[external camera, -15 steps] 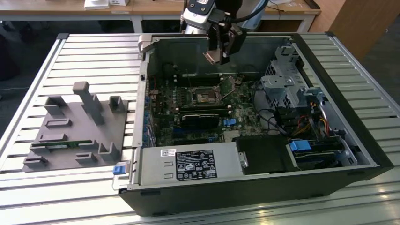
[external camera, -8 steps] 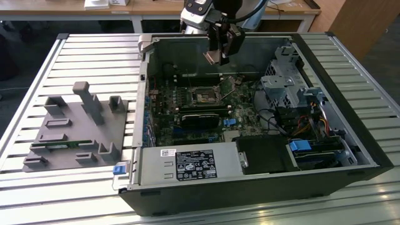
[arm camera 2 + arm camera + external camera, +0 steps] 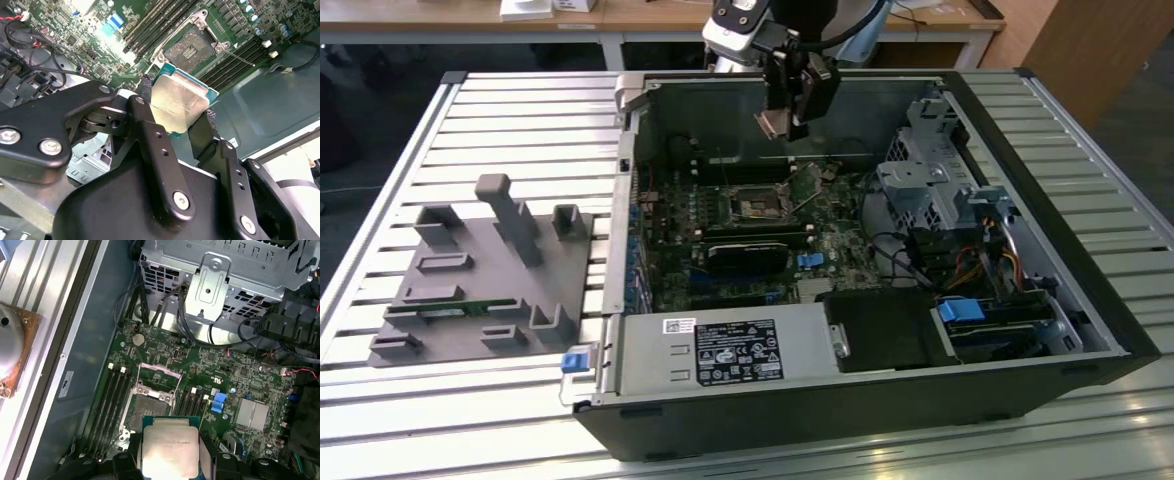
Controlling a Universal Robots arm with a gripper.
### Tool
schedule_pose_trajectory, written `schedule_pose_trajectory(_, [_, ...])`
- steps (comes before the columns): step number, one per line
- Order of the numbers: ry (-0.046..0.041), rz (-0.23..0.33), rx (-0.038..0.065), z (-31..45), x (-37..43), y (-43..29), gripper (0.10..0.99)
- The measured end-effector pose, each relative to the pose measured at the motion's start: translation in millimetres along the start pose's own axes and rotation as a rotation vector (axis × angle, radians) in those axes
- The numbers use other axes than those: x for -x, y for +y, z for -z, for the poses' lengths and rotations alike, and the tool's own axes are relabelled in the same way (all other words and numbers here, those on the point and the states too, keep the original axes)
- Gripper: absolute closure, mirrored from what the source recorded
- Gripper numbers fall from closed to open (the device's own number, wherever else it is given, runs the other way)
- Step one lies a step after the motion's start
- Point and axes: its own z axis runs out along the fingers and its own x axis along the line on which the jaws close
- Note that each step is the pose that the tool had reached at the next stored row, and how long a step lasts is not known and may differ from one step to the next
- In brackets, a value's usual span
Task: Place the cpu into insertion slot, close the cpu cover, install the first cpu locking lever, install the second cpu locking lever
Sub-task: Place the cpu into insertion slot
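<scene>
Arm in from above, gripper [image 3: 790,125] pointing down, fingers [image 3: 150,125] – clamped on cpu [image 3: 180,100] edges

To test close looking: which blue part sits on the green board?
The blue connector beside the black card; the blue tab sits on a drive, the blue clip outside the case.

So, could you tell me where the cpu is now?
The cpu is held in the gripper, in the air near the empty slot, in the second wrist view.

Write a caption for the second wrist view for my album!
Black robot hand holds a flat square silver-beige chip near the dark square socket on the green circuit board.
</scene>
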Motion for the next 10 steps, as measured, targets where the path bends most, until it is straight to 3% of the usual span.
schedule_pose_trajectory(10, [-0.0017,-0.039,-0.006,-4.0,0.1,-0.4,0.545])
